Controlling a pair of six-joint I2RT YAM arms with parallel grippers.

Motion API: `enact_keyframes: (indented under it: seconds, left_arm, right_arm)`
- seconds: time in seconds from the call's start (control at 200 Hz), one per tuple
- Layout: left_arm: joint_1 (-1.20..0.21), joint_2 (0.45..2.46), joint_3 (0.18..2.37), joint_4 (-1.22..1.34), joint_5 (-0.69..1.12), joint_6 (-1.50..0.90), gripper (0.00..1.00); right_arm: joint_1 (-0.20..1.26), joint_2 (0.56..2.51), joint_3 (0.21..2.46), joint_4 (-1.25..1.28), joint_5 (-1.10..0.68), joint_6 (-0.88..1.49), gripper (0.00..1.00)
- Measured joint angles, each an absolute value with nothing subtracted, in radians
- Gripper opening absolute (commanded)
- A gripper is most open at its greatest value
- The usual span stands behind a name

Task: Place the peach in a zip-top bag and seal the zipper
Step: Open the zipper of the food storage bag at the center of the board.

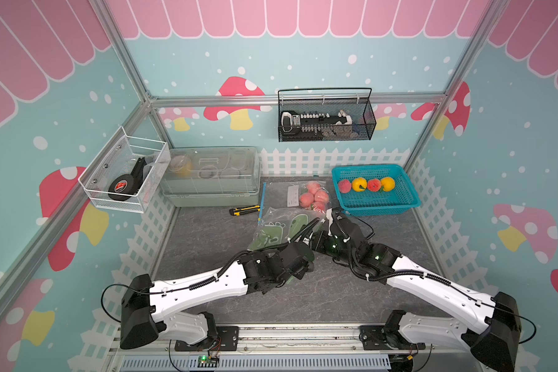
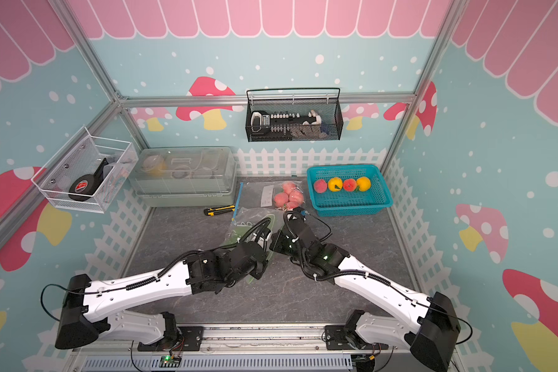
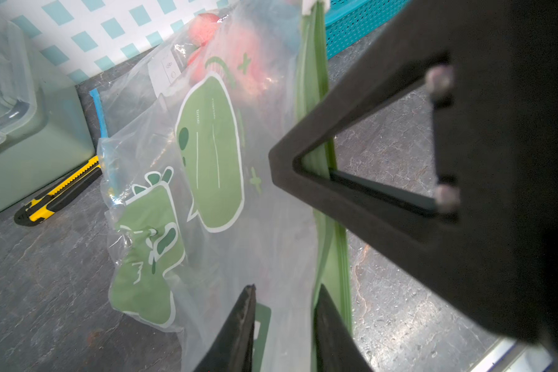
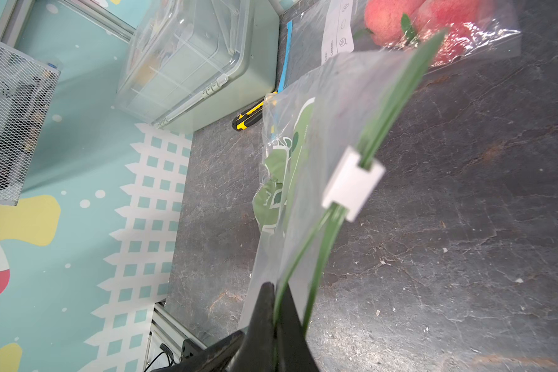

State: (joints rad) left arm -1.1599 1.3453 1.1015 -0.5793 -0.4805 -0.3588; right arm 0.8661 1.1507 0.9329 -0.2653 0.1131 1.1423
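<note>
At mid-desk (image 1: 207,241), between my two arms, the zip-top bag (image 3: 207,154) hangs upright and looks empty. Right jaws are clamped flat on its green zipper strip (image 4: 397,93), a little along from the white slider (image 4: 351,183). Left jaws stand narrow with the bag's edge between them; whether they pinch it I cannot tell. I judge the film limp, light and slick, so the stiffer strip is the sound hold. A peach (image 1: 344,186) lies in the blue basket (image 1: 380,209), well apart; soft-skinned, so grip gently across its middle.
</note>
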Motion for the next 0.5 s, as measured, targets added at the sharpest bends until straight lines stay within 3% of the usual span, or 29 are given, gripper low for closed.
enact_keyframes:
  seconds: [0.045, 0.145, 0.225, 0.325, 0.5]
  left_arm:
    - [-1.16, 1.351, 1.102, -0.579, -0.481, -0.366, 0.0]
    - [-1.161, 1.354, 1.101, -0.579, -0.482, -0.367, 0.0]
    - [-1.161, 1.35, 1.101, -0.579, -0.486, -0.374, 0.0]
    - [-1.161, 1.339, 1.1, -0.579, -0.506, -0.396, 0.0]
    - [-1.161, 1.3, 1.1, -0.579, -0.543, -0.452, 0.0]
  right_arm:
    - [0.866, 1.151, 0.933, -0.265, 0.113, 1.142, 0.02]
    - [0.868, 1.151, 0.933, -0.265, 0.113, 1.131, 0.3]
    - [0.87, 1.151, 0.937, -0.265, 0.11, 1.1, 0.41]
    - [0.871, 1.138, 0.946, -0.263, 0.096, 1.026, 0.47]
    - [0.871, 1.06, 0.943, -0.257, 0.096, 0.937, 0.48]
